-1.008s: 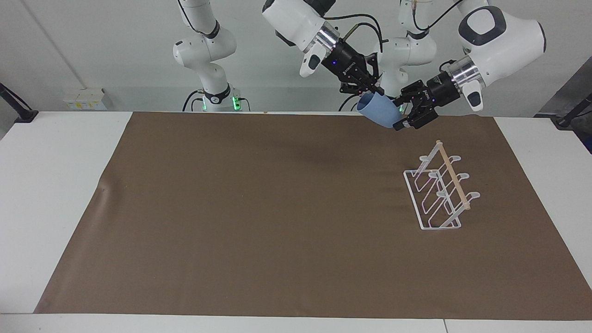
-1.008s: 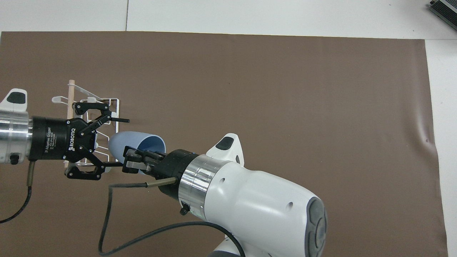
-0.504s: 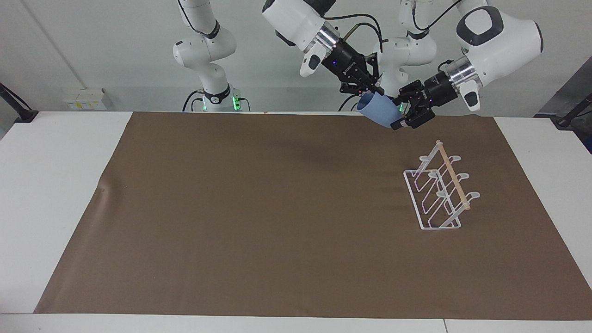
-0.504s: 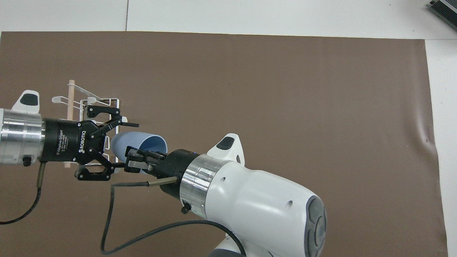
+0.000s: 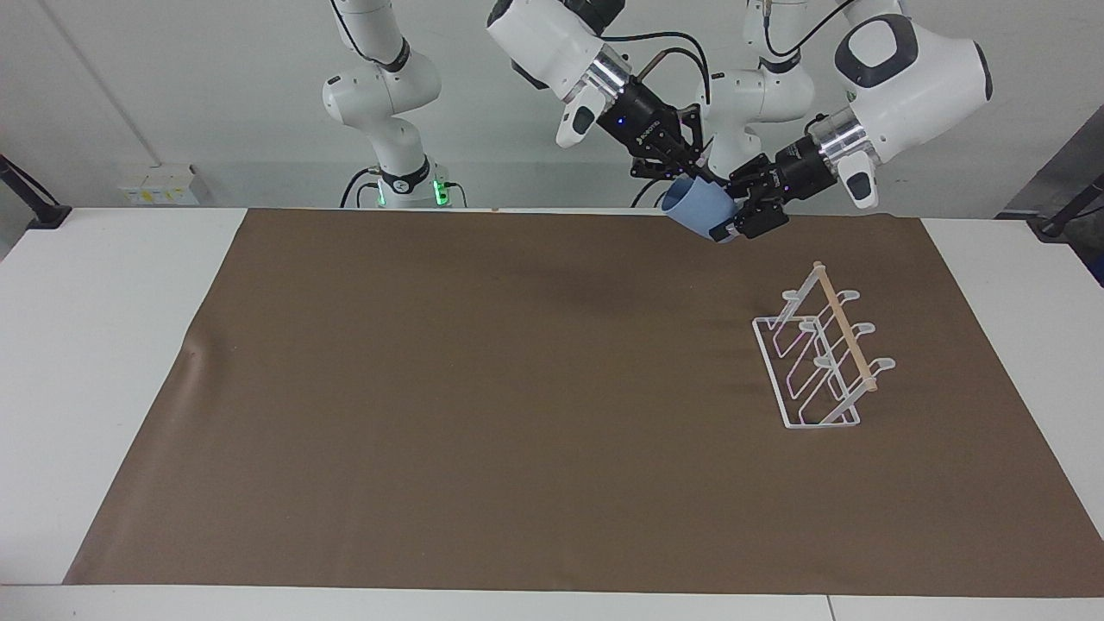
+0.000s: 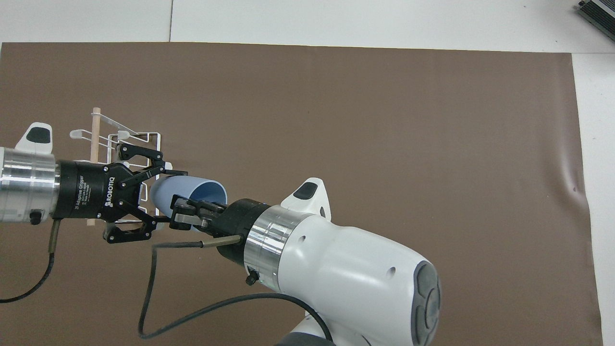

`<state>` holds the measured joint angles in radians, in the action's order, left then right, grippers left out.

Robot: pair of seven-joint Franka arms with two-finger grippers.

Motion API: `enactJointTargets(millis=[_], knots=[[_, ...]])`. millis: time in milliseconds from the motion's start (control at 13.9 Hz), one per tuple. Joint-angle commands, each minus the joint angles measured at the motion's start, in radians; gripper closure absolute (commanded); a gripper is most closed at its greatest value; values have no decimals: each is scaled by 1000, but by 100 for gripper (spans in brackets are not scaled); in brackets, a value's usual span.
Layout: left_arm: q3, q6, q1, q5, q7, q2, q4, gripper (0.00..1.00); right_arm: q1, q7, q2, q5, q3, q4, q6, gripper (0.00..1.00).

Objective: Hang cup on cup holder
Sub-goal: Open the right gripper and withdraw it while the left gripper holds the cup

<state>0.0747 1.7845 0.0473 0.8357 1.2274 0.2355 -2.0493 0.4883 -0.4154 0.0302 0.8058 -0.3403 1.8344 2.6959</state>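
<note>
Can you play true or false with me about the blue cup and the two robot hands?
1. The cup is up in the air. True.
2. The cup hangs on the cup holder. False: the holder's prongs are bare.
3. The right gripper pinches the cup's rim. True.
4. The left gripper is far from the cup. False: its open fingers sit around the cup's closed end.
5. The cup stands upright. False: it is tilted.

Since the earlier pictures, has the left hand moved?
Yes. The left hand has closed in around the cup, away from the cup holder's wooden rod.
</note>
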Motion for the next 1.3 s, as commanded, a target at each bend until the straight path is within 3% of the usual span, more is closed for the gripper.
enactJointTargets(millis=[0, 72, 144, 576, 864, 1080, 1224], knots=[[-10, 9, -14, -10, 9, 22, -22, 100, -7, -14, -15, 29, -9, 11, -15, 70], [-10, 10, -14, -10, 9, 22, -22, 100, -8, -14, -15, 29, -8, 9, -22, 30], [-10, 10, -14, -13, 9, 22, -22, 100, -10, -14, -15, 29, -8, 9, -24, 16], [-10, 15, -12, -154, 17, 16, -8, 100, -13, -16, -13, 30, -8, 9, -24, 14], [13, 33, 5, -493, 69, 4, 40, 100, -46, 24, -13, 1, -5, 2, -95, 14], [28, 113, 5, -645, 84, -4, 38, 100, -114, 195, -13, -100, -3, -12, -227, 15], [75, 217, 6, -833, 179, -12, 38, 100, -158, 321, -13, -152, -2, -30, -322, 15]])
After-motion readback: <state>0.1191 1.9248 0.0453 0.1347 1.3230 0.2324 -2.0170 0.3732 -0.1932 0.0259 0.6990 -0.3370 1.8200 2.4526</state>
